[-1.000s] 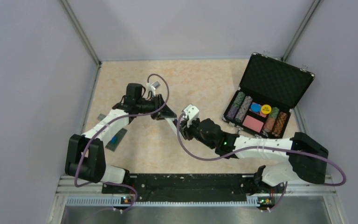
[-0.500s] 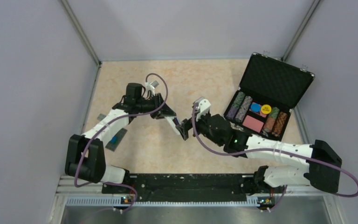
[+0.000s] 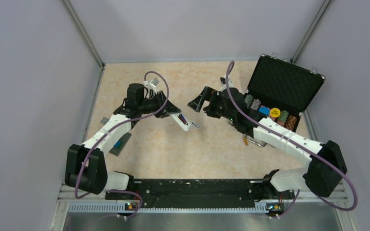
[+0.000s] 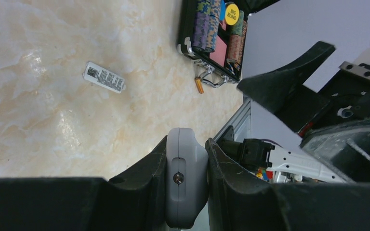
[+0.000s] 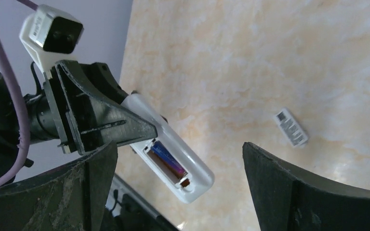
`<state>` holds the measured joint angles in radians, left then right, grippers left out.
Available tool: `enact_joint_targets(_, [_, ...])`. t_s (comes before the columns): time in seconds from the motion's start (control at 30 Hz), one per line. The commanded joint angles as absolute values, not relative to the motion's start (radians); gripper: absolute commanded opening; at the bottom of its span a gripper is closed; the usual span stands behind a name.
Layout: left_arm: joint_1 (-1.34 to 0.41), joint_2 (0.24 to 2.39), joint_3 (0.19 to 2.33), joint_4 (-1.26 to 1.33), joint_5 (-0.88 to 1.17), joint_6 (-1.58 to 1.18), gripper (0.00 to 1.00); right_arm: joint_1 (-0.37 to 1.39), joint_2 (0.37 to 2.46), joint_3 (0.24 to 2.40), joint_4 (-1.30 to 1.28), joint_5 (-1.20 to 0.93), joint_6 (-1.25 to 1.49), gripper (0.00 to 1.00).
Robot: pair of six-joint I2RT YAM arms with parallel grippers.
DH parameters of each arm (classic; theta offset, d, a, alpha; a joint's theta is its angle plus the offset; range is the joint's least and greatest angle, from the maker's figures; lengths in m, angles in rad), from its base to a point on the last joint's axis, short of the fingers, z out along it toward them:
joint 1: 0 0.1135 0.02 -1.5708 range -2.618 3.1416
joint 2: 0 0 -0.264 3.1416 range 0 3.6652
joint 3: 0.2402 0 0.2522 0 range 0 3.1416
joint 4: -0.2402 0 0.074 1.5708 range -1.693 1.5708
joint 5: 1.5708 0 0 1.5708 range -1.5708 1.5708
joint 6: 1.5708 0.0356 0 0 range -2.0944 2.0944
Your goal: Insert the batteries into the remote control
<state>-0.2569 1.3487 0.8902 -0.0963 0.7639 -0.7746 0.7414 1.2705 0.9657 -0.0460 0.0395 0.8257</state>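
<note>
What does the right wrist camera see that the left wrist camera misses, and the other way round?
Only the right wrist view shows the remote control with its battery bay open and a purple battery in it. Only the left wrist view shows the chip case and its yellow BIG BLIND disc. Both show the left gripper clamping the remote and a small white barcoded piece on the table.
</note>
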Motion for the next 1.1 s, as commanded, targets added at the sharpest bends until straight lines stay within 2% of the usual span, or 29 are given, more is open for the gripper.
enact_joint_targets(0.0, [-0.259, 1.31, 0.932, -0.07, 0.721, -0.799, 0.0, 0.732, 1.323, 1.029, -0.071, -0.121, 1.049, 0.99])
enact_joint_targets(0.37, [-0.259, 1.329, 0.991, -0.05, 0.707, -0.83, 0.0, 0.726, 1.384, 1.0, -0.029, -0.21, 1.317, 0.99])
enact_joint_targets(0.7, [-0.259, 1.329, 1.006, -0.056, 0.7, -0.84, 0.0, 0.726, 1.4, 0.967, 0.118, -0.218, 1.412, 0.99])
enact_joint_targets(1.07, [-0.262, 1.346, 1.026, -0.055, 0.732, -0.821, 0.0, 0.725, 1.456, 0.969, 0.17, -0.261, 1.454, 0.99])
